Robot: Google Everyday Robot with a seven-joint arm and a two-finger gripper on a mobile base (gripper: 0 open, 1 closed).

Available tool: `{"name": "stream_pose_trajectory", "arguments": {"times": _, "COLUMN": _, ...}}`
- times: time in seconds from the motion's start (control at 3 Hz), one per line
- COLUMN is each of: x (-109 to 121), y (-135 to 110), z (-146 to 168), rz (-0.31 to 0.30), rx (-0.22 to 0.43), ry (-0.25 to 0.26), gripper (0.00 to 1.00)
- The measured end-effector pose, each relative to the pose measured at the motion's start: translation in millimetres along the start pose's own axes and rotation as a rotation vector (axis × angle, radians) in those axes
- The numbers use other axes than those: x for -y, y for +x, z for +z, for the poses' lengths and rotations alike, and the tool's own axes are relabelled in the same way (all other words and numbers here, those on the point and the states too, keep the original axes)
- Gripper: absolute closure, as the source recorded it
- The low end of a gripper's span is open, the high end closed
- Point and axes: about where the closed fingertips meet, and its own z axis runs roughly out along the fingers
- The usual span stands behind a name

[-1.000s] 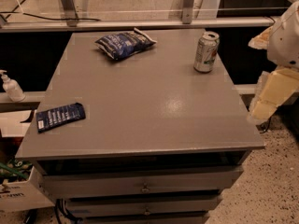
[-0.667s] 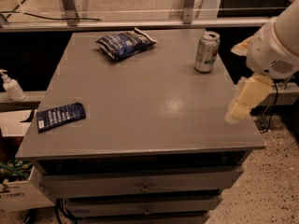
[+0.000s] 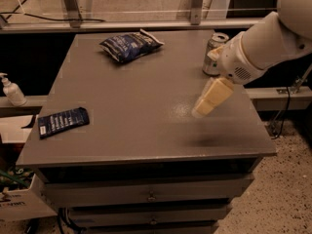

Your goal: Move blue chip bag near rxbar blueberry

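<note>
The blue chip bag (image 3: 129, 45), puffy with white lettering, lies at the far left part of the grey table top (image 3: 131, 106). The rxbar blueberry (image 3: 63, 122), a flat dark-blue wrapper with white text, lies near the table's front left edge. My gripper (image 3: 207, 104) hangs above the right half of the table, pale fingers pointing down and left, well to the right of both things and holding nothing that I can see.
A silver can (image 3: 214, 52) stands at the far right of the table, partly behind my arm (image 3: 263, 40). A soap bottle (image 3: 10, 89) stands on a ledge to the left. Drawers (image 3: 146, 194) sit under the table top.
My arm and gripper have swung in from the right edge toward the left, over the table. The bag, bar and can have not moved.
</note>
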Motion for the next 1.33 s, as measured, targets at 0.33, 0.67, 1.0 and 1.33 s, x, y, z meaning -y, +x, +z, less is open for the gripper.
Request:
{"name": "stream_pose_trajectory", "arguments": {"times": 0.33, "x": 10.0, "y": -33.9, "z": 21.3, "rz": 0.056, "rx": 0.124, "ry": -0.014, "gripper": 0.0}}
{"name": "stream_pose_trajectory", "arguments": {"times": 0.67, "x": 9.9, "y": -34.0, "z": 21.3, "rz": 0.056, "rx": 0.124, "ry": -0.014, "gripper": 0.0}}
{"name": "stream_pose_trajectory", "arguments": {"times": 1.0, "x": 14.8, "y": -37.8, "z": 31.1, "rz": 0.065, "rx": 0.159, "ry": -0.003, "gripper": 0.0}}
{"name": "stream_pose_trajectory", "arguments": {"times": 1.33, "x": 26.0, "y": -55.2, "z": 52.6, "rz": 0.054, "rx": 0.205, "ry": 0.026, "gripper": 0.0}}
